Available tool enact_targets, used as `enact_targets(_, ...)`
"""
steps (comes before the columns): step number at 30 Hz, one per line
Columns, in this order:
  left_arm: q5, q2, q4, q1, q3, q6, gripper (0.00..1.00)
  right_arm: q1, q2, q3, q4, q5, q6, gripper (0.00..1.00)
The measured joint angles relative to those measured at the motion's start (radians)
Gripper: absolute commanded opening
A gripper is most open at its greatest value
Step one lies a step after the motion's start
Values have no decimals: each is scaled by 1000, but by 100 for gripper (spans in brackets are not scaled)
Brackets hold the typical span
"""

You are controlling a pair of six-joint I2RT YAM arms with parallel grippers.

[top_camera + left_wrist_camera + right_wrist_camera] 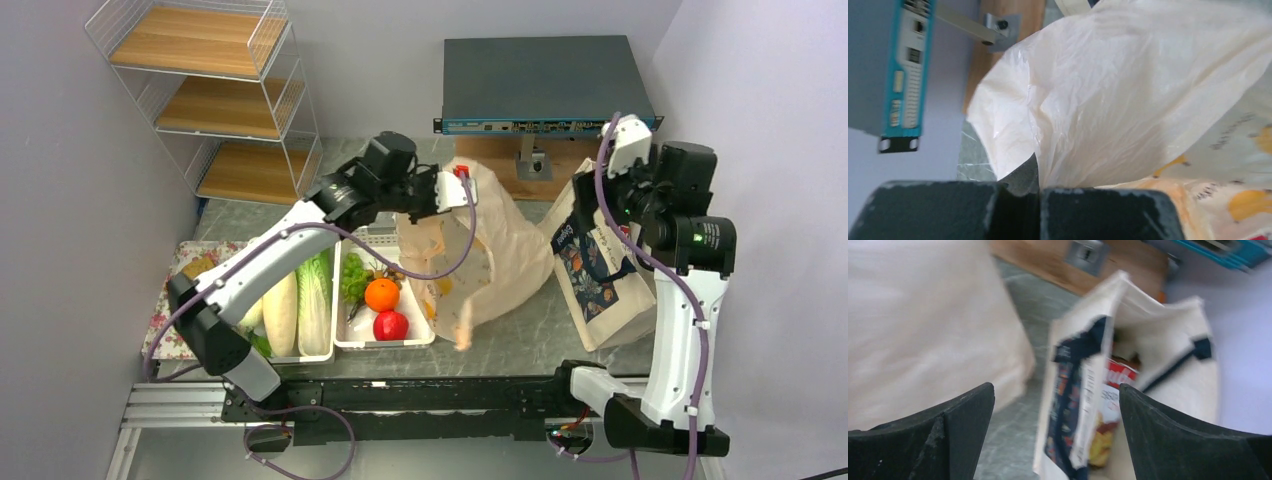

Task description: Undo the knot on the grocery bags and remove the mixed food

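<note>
Left tray (300, 356): a cabbage (314, 298) and a white radish (280, 312) lie side by side, judged unpacked and set out of the working area. The adjoining tray (345, 342) holds an orange (381, 294), a red apple (390, 325) and some greens, sorted apart from the larger vegetables.

Left gripper (440, 192): raised above the table at the top of the plastic bag (505, 255). In the left wrist view the jaws are pressed together, a fold of the thin film pinched between them. The bag hangs slack from that hold and its lower part swings free above the table; lifting the top in this way is judged to draw the neck taut for loosening. The knot itself is hidden at the jaws, so whether it is undone cannot be told.

Canvas tote (600, 285): stands upright to the right of the plastic bag, mouth open, a red snack packet (1110, 395) inside.

Right gripper (1055, 386): poised above the tote's mouth, fingers spread wide, holding and touching nothing; judged ready to reach in for the packet
</note>
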Motion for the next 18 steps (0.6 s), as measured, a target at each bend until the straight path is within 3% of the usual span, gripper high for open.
enact_targets(7,26,-103,-29,24,106,-140,0,-192,90,-4,13,229,5,98)
enact_targets(11,7,-109,-24,63,177,-214,0,-241,162,-86,-1,261,-25,87)
enact_targets(14,-40,-116,-12,93,233,-266,0,-245,198,-136,-24,249,-50,65)
enact_targets(16,-76,-117,6,101,270,-288,0,-245,204,-159,-37,223,-76,36)
enact_targets(17,-98,-117,21,104,291,-296,0,-244,204,-169,-46,201,-87,12)
enact_targets(18,-117,-117,36,105,311,-300,0,-243,204,-171,-58,175,-98,0)
